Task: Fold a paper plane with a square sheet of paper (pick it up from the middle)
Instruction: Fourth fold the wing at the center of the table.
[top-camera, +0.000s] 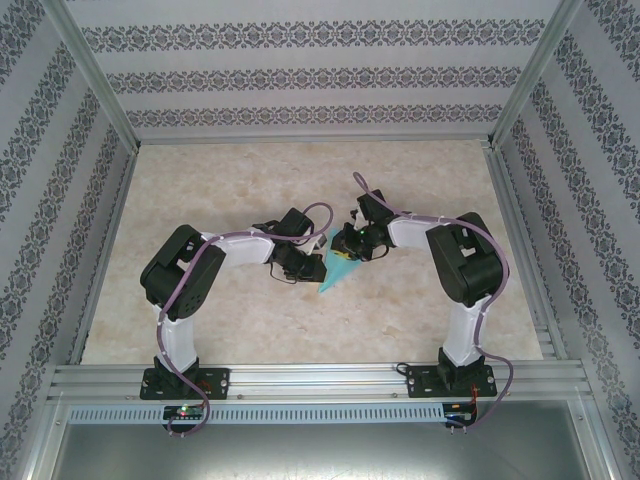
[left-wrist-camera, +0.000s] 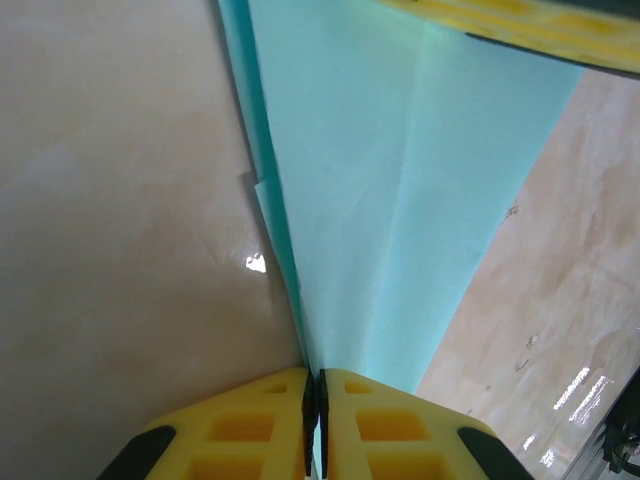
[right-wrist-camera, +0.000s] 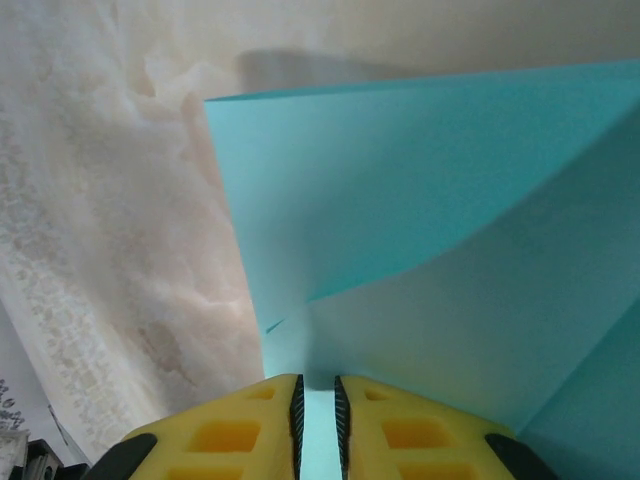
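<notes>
The turquoise paper plane (top-camera: 335, 271) is at the middle of the counter (top-camera: 230, 180), between the two arms, and its pointed tip is turned toward the near edge. The left pincer (left-wrist-camera: 315, 400) is pressed together on the narrow end of the folded paper. The right pincer (right-wrist-camera: 318, 405) is partly open at the plane, with paper showing in the thin gap between its fingers.
</notes>
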